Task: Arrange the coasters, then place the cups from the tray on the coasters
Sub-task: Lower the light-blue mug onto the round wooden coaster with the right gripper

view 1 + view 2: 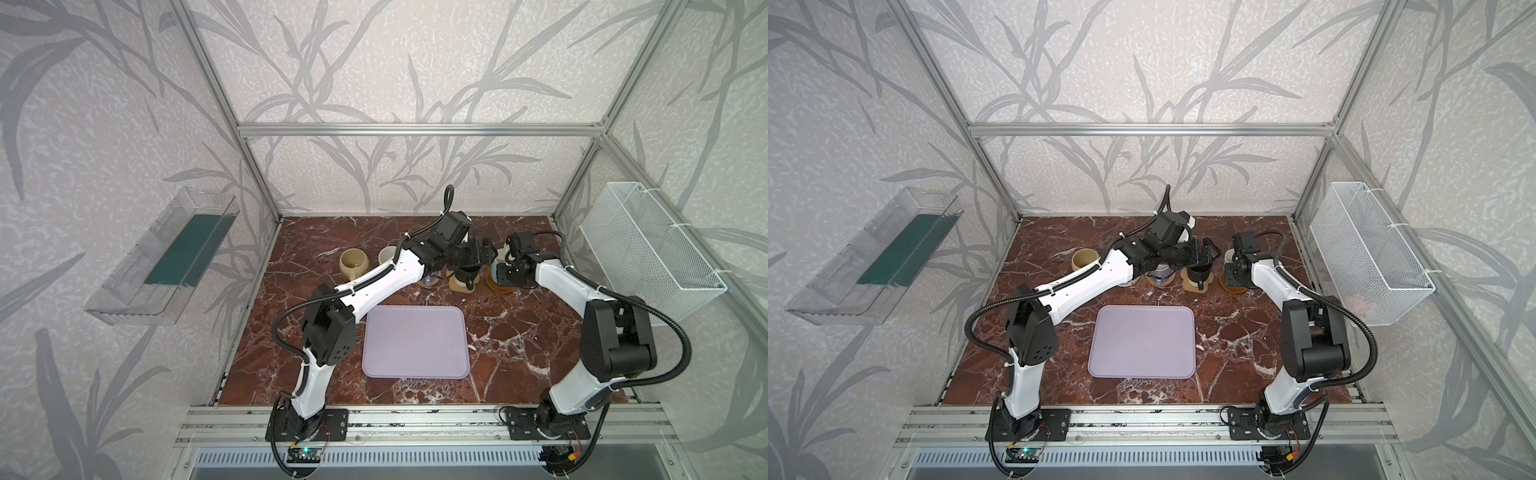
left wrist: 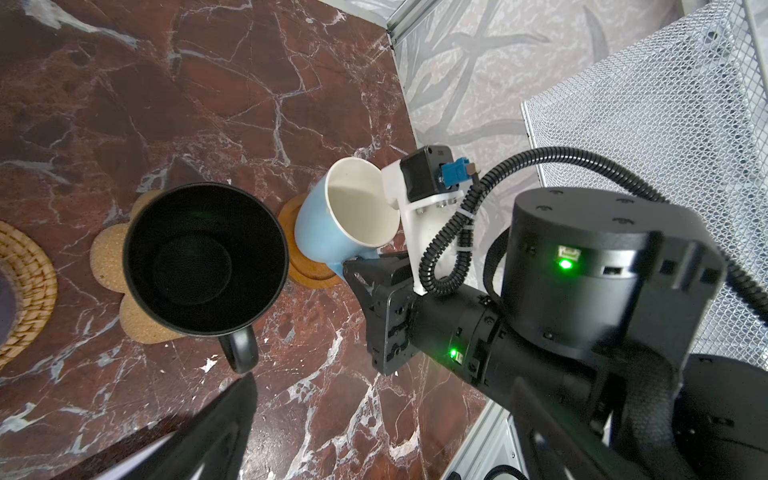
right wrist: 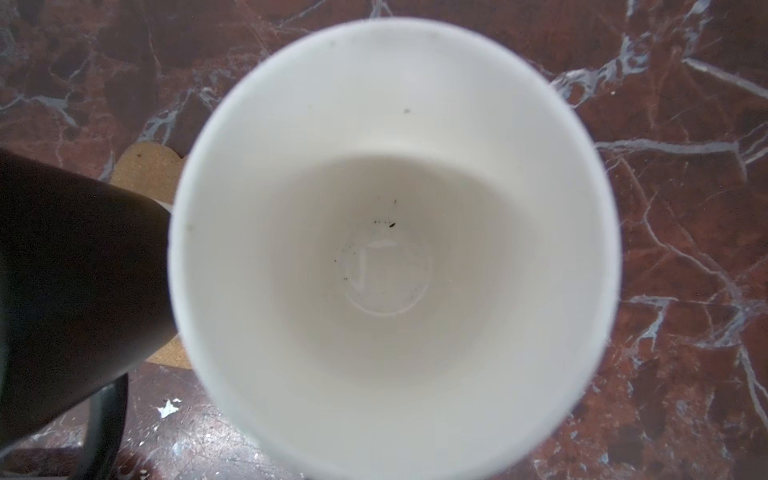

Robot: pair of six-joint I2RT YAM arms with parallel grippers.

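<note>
The right gripper [image 2: 358,264] is pressing its jaws together at the side of the light blue mug [image 2: 322,224], where the handle is hidden, and is holding this mug tilted, with its bottom edge over an amber round coaster [image 2: 309,272]. The right wrist view is looking straight into the mug's white inside, where a few dark specks are lying. The left gripper [image 1: 1209,250] is hanging with its jaws wide apart and is gripping nothing. It is hovering above the black mug [image 2: 203,257], which is standing upright on the beige paw-shaped coaster [image 2: 109,253], just beside the amber one. Further along the same row, the lilac mug [image 1: 1160,275] is sitting on the tan rattan coaster [image 2: 25,286], and then the white mug [image 1: 387,252] and the beige mug [image 1: 353,262] are standing, partly hidden by the left arm. The lilac tray [image 1: 415,345] is lying on the marble table [image 1: 519,332] nearer to the arm bases, well apart from the mugs.
</note>
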